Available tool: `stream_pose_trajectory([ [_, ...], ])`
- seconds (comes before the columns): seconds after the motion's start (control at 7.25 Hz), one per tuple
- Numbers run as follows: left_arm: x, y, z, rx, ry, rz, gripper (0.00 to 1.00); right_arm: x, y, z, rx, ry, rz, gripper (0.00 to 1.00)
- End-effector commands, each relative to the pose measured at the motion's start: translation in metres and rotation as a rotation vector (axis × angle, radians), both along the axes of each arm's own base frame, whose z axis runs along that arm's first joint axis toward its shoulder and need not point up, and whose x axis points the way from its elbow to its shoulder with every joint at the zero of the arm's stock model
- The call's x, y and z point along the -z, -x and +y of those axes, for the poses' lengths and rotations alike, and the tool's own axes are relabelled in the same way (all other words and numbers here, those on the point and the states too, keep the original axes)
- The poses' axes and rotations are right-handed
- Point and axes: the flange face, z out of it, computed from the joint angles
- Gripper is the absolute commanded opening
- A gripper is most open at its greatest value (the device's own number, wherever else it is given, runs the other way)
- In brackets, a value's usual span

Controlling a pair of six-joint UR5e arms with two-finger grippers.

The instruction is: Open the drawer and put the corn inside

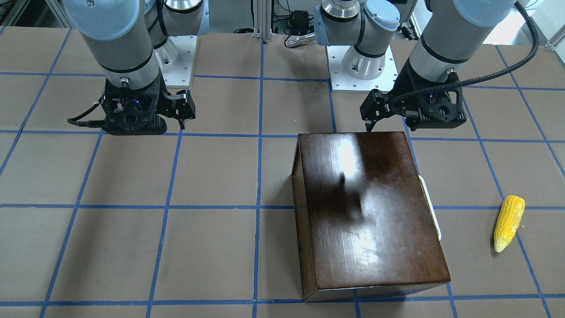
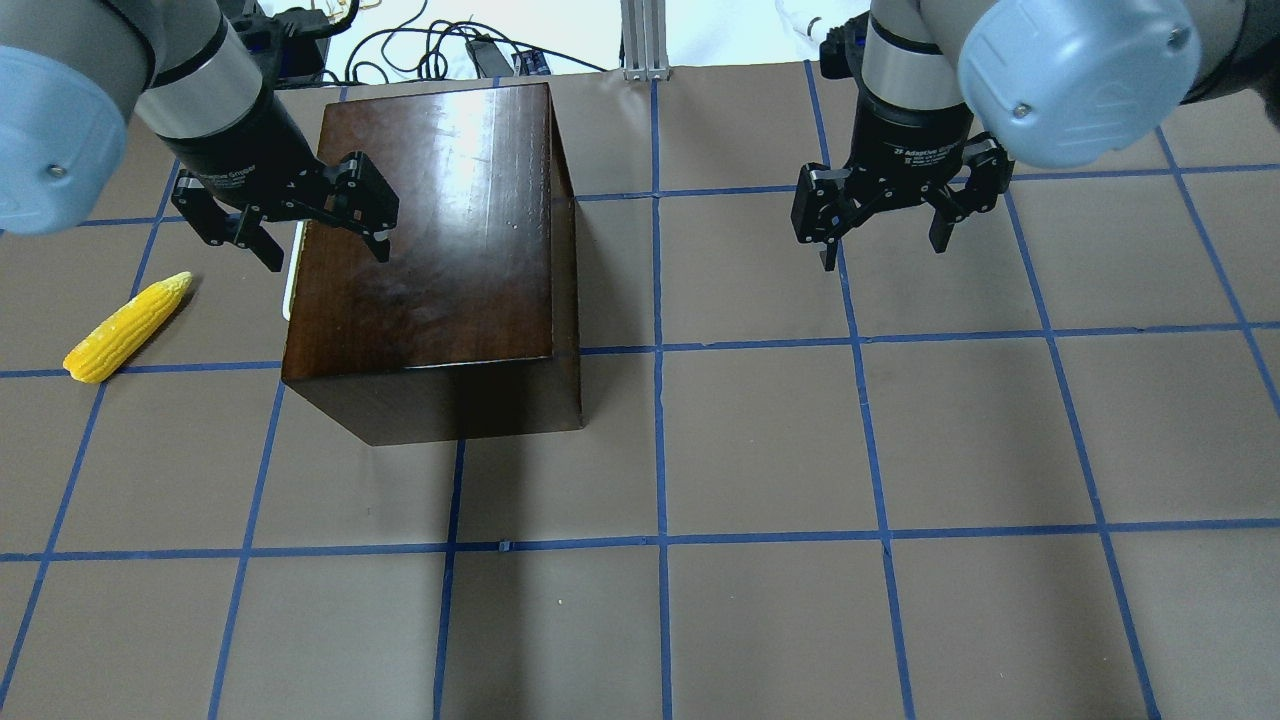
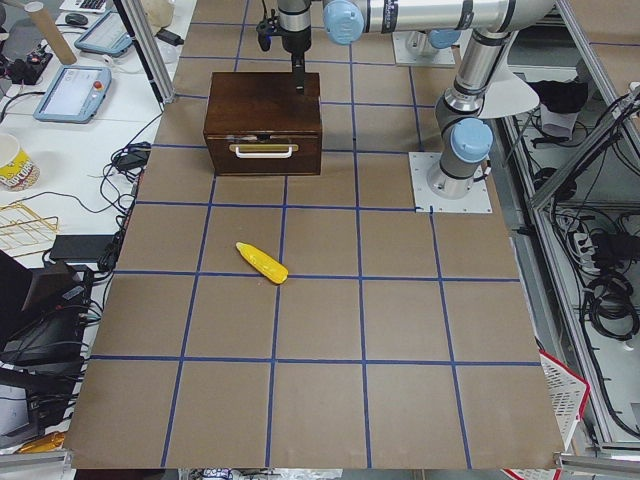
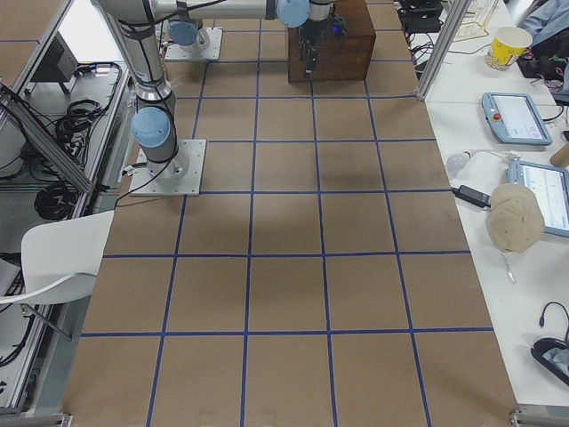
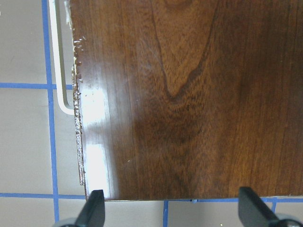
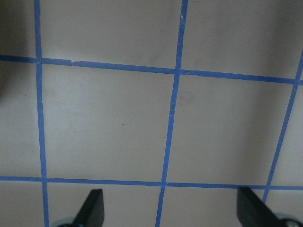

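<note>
The dark-brown cabinet (image 2: 440,250) stands on the table's left half, the right half in the front-facing view (image 1: 366,212). Its drawer (image 3: 263,155) is shut, its front flush with the box and facing the robot's left, with a white handle (image 2: 289,290) (image 5: 59,75). The yellow corn (image 2: 128,327) (image 1: 508,223) (image 3: 262,262) lies on the table to the left of the cabinet, apart from it. My left gripper (image 2: 325,255) (image 5: 173,210) is open and empty, hovering above the cabinet's top at its robot-side edge. My right gripper (image 2: 885,252) (image 6: 170,213) is open and empty above bare table.
The table is brown paper with a blue tape grid (image 2: 660,345). The two arm base plates (image 1: 176,57) (image 1: 362,75) sit at the robot's edge. A metal post (image 2: 645,40) and cables stand beyond the far edge. A side table with tablets runs along the side opposite the arms.
</note>
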Motion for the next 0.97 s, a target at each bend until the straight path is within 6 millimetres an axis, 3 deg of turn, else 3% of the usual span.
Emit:
stream_pose_trajectory([
  [0.0,0.0001,0.0008,0.0004,0.001,0.0,0.0,1.0,0.0,0.0,0.0,0.0,0.0,0.0,1.0],
  [0.83,-0.0006,-0.0002,-0.0031,0.0,0.001,0.0,1.0,0.0,0.0,0.0,0.0,0.0,0.0,1.0],
])
